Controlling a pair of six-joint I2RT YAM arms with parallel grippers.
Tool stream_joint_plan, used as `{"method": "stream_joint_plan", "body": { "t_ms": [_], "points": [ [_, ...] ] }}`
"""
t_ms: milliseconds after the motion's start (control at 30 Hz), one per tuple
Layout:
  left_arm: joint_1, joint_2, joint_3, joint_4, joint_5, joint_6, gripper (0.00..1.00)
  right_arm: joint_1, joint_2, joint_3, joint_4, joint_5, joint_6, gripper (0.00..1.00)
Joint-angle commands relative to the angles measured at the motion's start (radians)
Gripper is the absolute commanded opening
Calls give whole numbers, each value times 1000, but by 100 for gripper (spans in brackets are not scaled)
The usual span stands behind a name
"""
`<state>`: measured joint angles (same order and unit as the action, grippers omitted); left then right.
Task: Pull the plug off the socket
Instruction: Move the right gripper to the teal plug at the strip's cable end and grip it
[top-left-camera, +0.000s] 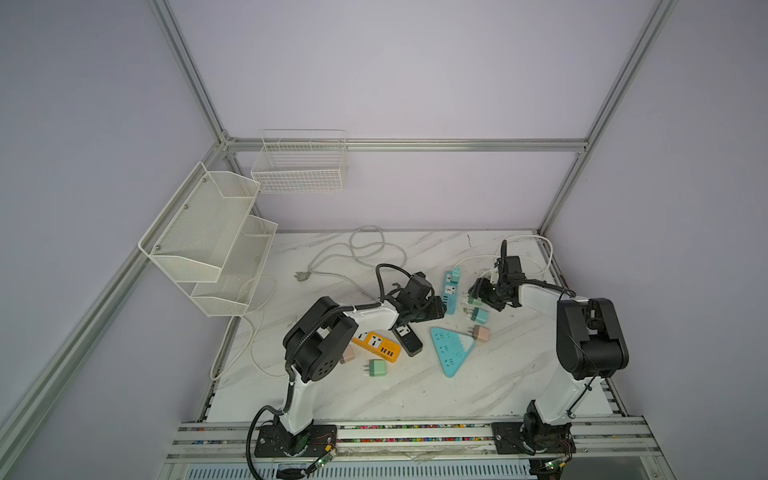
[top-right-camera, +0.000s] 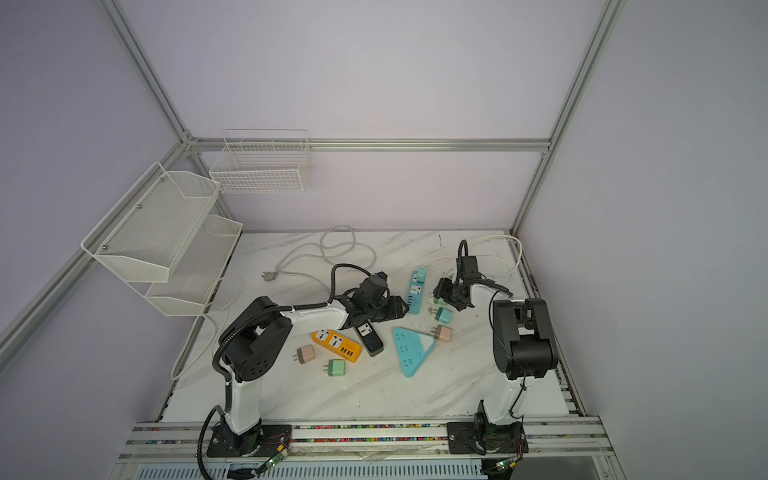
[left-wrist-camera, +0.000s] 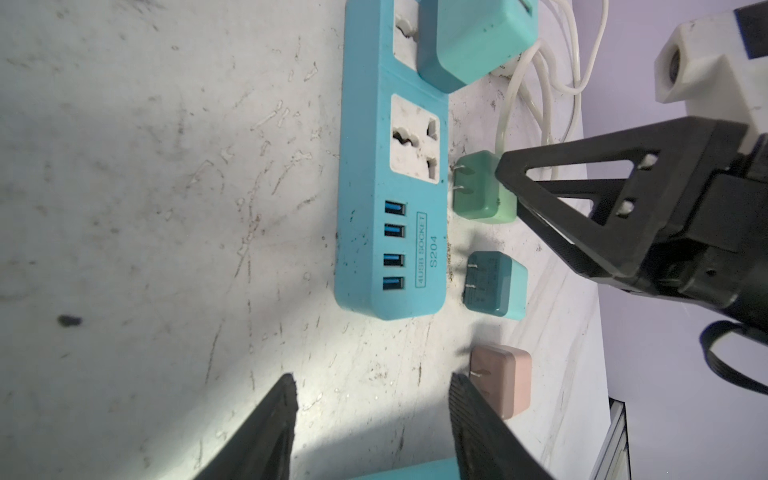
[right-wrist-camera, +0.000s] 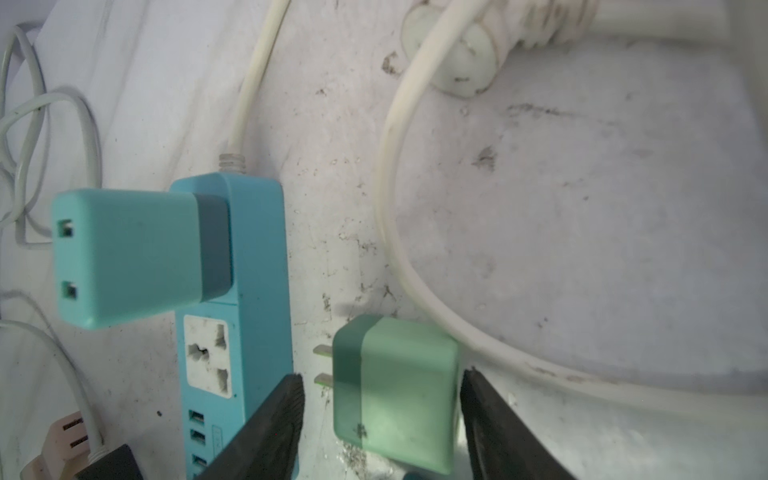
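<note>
The blue power strip (top-left-camera: 451, 291) (left-wrist-camera: 390, 199) lies on the marble table. A teal plug (right-wrist-camera: 133, 253) (left-wrist-camera: 469, 41) sits in the socket at the strip's cord end; its other socket is empty. Beside the strip a green plug (right-wrist-camera: 399, 390) (left-wrist-camera: 478, 191) lies on the table with its prongs bare. My right gripper (right-wrist-camera: 380, 376) (top-left-camera: 473, 293) stands open around this green plug, with a gap on the prong side. My left gripper (left-wrist-camera: 372, 376) (top-left-camera: 438, 309) is open above bare table by the strip's USB end, with nothing between its fingers.
Loose teal (top-left-camera: 480, 316) and pink (top-left-camera: 481, 333) plugs lie near the strip. A triangular teal strip (top-left-camera: 451, 351), a black strip (top-left-camera: 407, 338), an orange strip (top-left-camera: 376, 345) and another green plug (top-left-camera: 377, 368) lie nearer the front. White cords (top-left-camera: 365, 249) loop at the back; wire racks (top-left-camera: 208, 241) hang left.
</note>
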<state>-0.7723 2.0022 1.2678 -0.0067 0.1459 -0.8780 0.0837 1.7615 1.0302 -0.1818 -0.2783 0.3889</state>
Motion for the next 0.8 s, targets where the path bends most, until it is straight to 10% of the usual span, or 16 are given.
{"method": "stream_joint_plan", "body": {
  "t_ms": [0,767],
  "points": [
    [13,21,86,-4,12,25,60,1,-61,31,-90,72,-31,65],
    [21,137,174,110,60,-20,61,250,117,412,-222,335,-60,67]
  ]
}}
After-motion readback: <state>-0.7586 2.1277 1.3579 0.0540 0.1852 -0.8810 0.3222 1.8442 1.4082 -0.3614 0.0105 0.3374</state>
